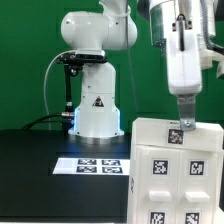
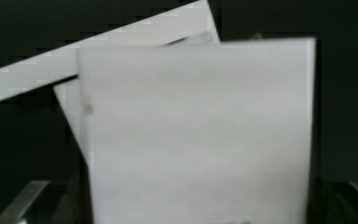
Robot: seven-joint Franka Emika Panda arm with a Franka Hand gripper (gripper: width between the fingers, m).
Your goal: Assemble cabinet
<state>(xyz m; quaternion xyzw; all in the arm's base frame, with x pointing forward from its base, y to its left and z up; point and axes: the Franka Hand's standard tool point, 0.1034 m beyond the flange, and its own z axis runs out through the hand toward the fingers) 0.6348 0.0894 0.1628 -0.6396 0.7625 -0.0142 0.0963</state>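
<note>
Nearest us stands the white cabinet (image 1: 175,170), its front panel carrying black-and-white square tags; we read no lettering. It fills the exterior view's lower right on the black worktop (image 1: 35,160). Our end effector (image 1: 185,122) grips its top edge.

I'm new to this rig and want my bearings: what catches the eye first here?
A big white cabinet panel covered in black-and-white tags fills the exterior view's lower right, with the gripper at its top edge. Behind it stands the white arm base, and the marker board lies flat on the black table.
</note>
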